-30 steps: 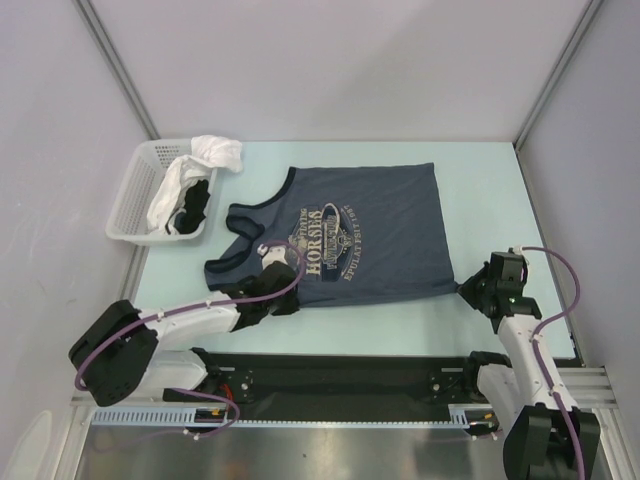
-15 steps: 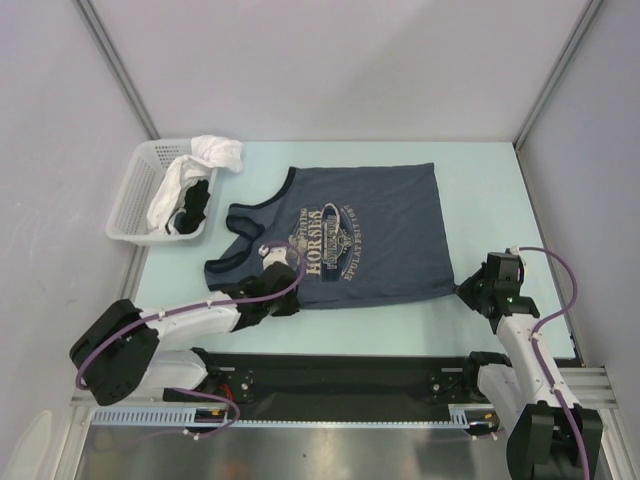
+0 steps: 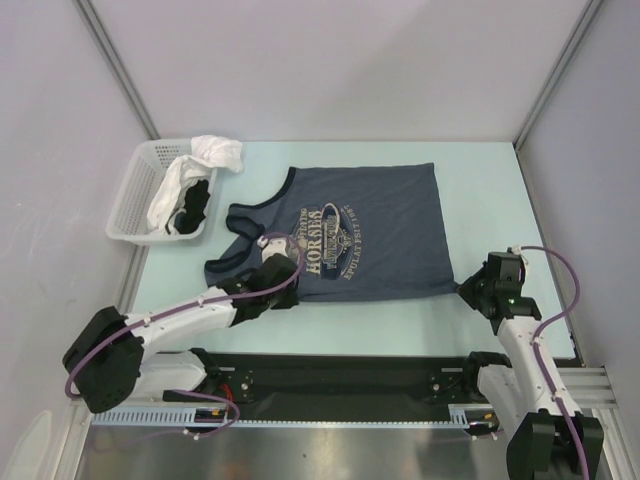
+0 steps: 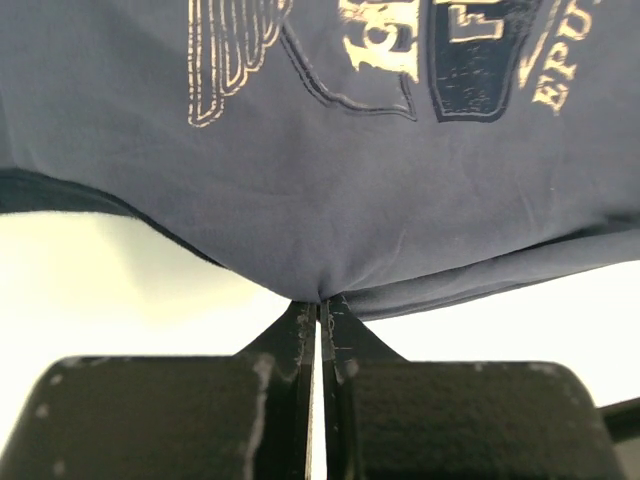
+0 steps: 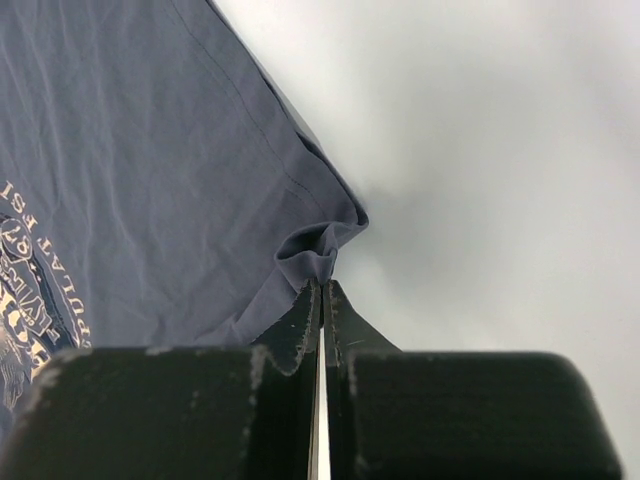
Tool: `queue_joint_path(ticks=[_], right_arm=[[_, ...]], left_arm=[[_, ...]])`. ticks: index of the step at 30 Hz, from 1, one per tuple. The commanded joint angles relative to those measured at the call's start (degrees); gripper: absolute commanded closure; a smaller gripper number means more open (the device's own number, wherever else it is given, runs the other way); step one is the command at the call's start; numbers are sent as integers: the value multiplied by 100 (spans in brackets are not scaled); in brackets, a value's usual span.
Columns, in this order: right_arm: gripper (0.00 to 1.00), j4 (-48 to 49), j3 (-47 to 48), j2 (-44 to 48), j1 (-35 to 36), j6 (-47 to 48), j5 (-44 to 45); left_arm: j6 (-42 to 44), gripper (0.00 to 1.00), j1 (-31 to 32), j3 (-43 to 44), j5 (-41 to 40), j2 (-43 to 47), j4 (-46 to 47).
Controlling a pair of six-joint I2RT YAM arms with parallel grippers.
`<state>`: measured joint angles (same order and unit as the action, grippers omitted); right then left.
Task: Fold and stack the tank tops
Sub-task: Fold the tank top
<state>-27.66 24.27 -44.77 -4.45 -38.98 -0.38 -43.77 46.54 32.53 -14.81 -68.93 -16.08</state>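
The slate-blue tank top (image 3: 370,235) lies spread flat on the table, neck to the left, its gold-white print facing up. My left gripper (image 3: 288,290) is shut on the top's near edge below the armhole; the left wrist view shows the cloth (image 4: 330,200) pinched at the closed tips (image 4: 320,305). My right gripper (image 3: 463,287) is shut on the near right hem corner, and the right wrist view has that corner (image 5: 315,250) bunched at the tips (image 5: 323,285). A black tank top (image 3: 196,206) lies crumpled in the basket.
The white lattice basket (image 3: 128,205) stands at the far left of the table. A white cloth (image 3: 215,152) lies in it and hangs over its far rim. Frame posts rise at the back corners. The arms' black base rail (image 3: 340,380) runs along the near edge.
My left gripper has shifted slightly farther in at the top's near edge, and its arm has swung a little left. The right arm has not moved, and the top's near edge has been lifted slightly by the left gripper.
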Motion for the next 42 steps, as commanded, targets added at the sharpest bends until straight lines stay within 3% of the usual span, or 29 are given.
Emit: queue_joint_path(ticks=[1,14,28,42], right_arm=[[100,-82,472,-4,23,40,232],[100,357,1352,-1050,23,154,284],[100,1017,2239,-2736,102,119,117],[100,1026,3267,-4082,278,180,293]], left_arm=[[246,100,39,472,-163,169,-387],[764,99,-531,1703,92,-499,-994],[1230,100,-1331,2652,496,-1640,-950],[1397,100,-1877,3048,821,-2353,-810]])
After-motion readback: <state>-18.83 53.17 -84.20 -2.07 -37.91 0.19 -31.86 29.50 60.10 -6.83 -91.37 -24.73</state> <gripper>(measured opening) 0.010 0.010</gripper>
